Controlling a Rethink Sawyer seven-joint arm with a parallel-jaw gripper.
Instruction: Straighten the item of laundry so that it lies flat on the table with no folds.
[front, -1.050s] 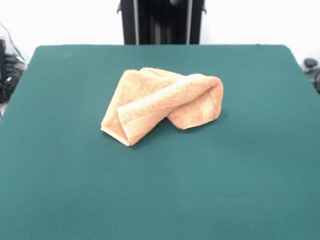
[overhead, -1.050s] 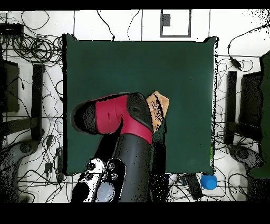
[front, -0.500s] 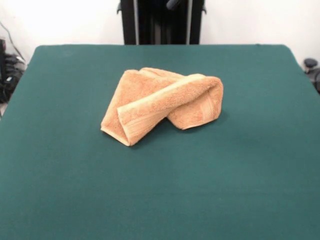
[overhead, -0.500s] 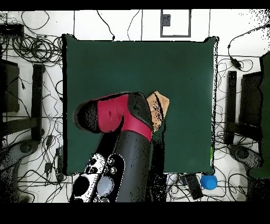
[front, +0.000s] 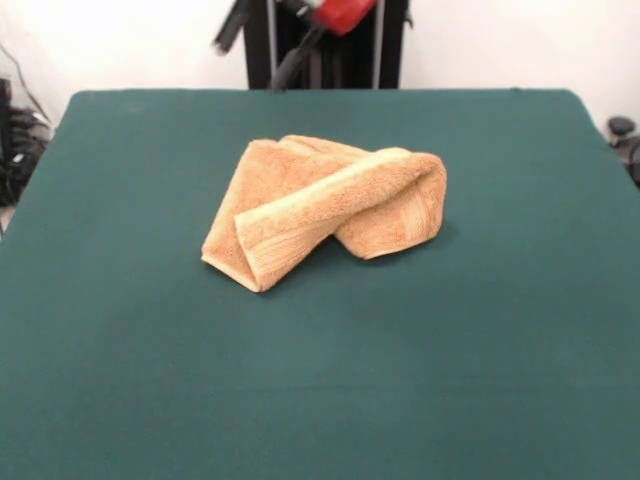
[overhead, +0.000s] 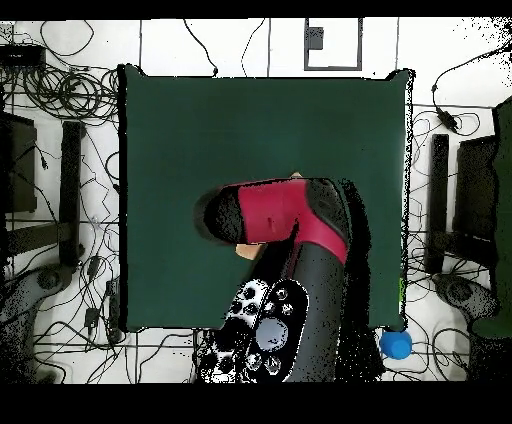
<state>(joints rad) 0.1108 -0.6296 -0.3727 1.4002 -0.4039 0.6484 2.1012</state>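
The item of laundry (front: 325, 205), an orange-tan terry towel, lies crumpled near the middle of the table (front: 120, 350). It is folded over itself, with a thick rolled fold running from its lower left up to its right end. In the overhead view the red and black arm (overhead: 290, 215) hangs high over the table (overhead: 170, 130) and hides nearly all of the item of laundry (overhead: 245, 251), of which only small tan bits peek out. A red and black part of the arm (front: 340, 12) shows at the top edge of the front view. The gripper itself can be made out there.
Green cloth stretches wide on all sides of the towel. Off the table, tangled cables (overhead: 60, 95) cover the floor, a blue ball (overhead: 396, 343) lies near one corner, and dark gear (front: 625, 140) sits beside the right edge.
The arm has swung sideways over the table in the overhead view, and a red part now shows at the top of the front view. The towel has not moved.
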